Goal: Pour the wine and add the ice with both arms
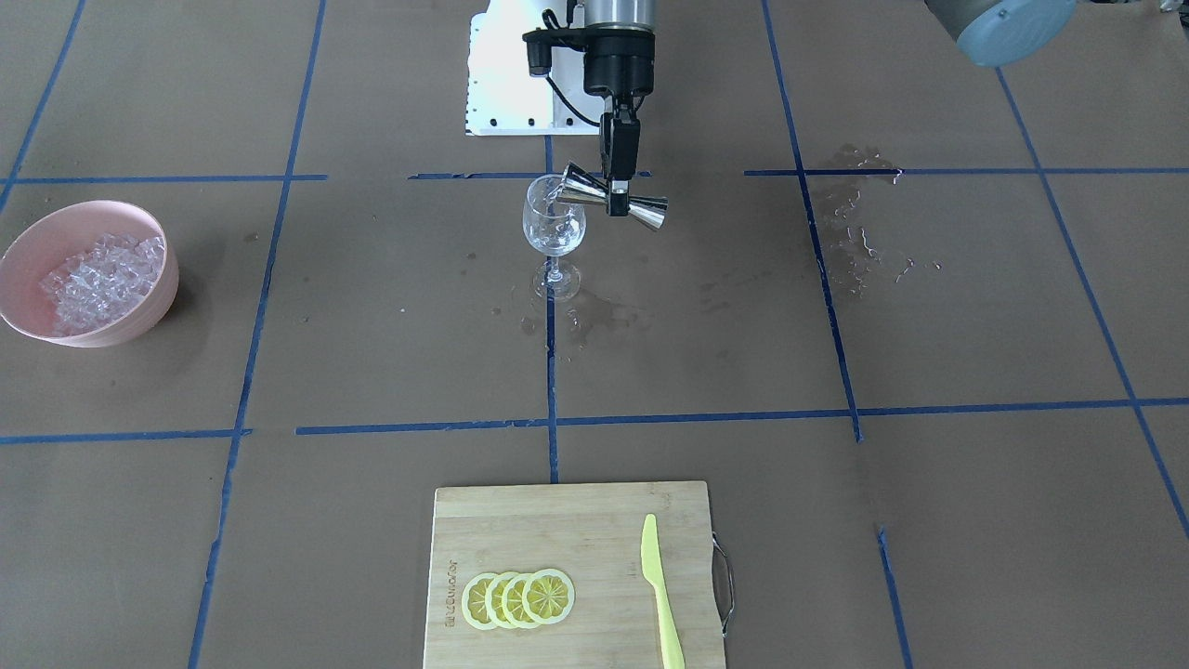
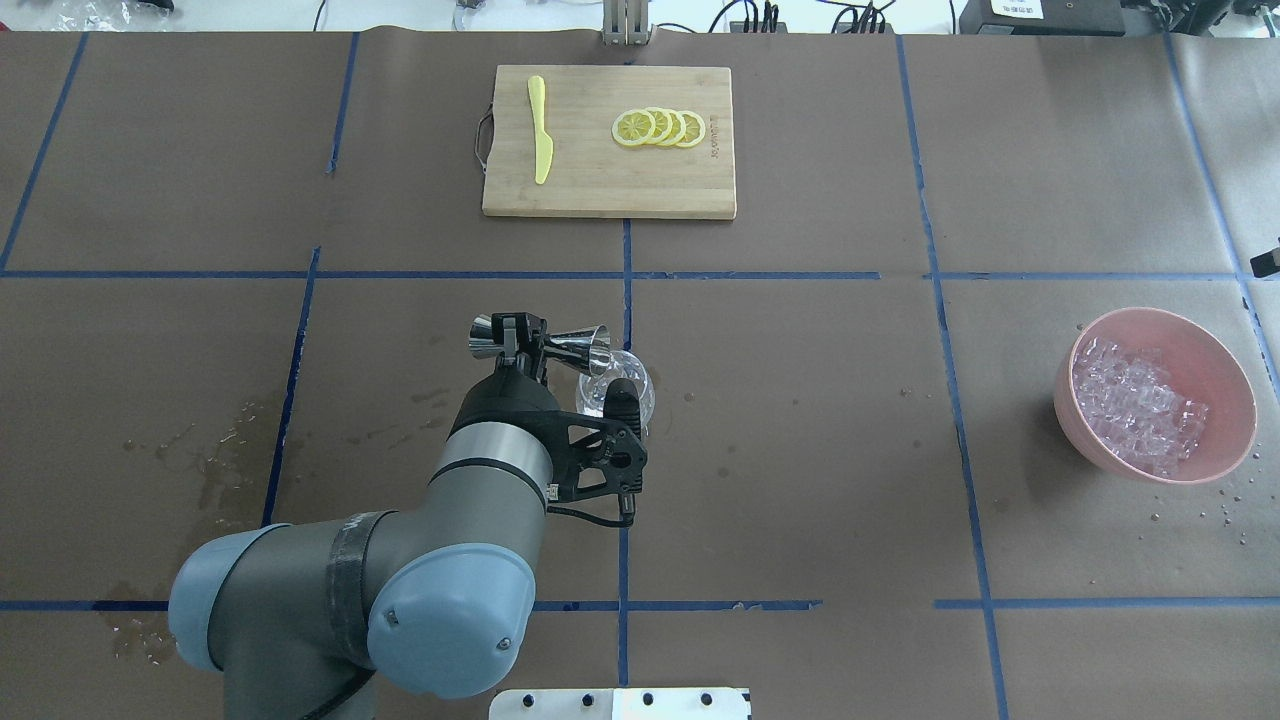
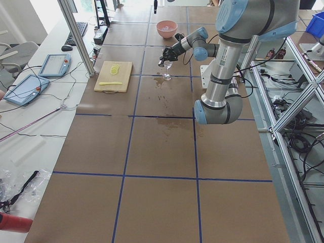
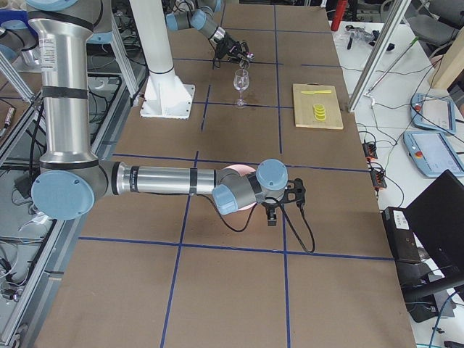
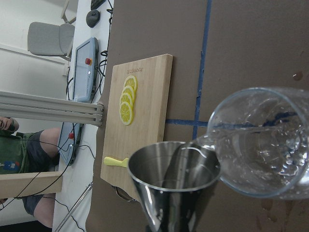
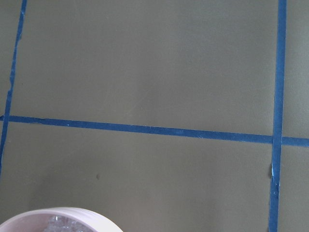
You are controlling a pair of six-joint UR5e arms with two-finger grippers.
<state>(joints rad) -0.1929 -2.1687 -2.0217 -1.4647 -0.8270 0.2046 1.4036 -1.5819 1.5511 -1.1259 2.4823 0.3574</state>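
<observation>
My left gripper (image 1: 619,200) is shut on the waist of a steel jigger (image 1: 613,193), tipped on its side with one cup's lip at the rim of the wine glass (image 1: 555,228). In the left wrist view the jigger (image 5: 174,179) touches the glass (image 5: 263,140). The overhead view shows the gripper (image 2: 520,335) just left of the glass (image 2: 620,385). The ice (image 2: 1140,405) fills a pink bowl (image 2: 1180,470). My right gripper (image 4: 293,192) hangs beside that bowl; I cannot tell whether it is open or shut.
A wooden cutting board (image 2: 600,170) with lemon slices (image 2: 660,127) and a yellow knife (image 2: 541,140) lies at the far side. Wet stains (image 1: 855,223) mark the brown paper. The white pedestal (image 1: 506,84) stands behind the glass. The bowl's rim (image 6: 63,212) shows in the right wrist view.
</observation>
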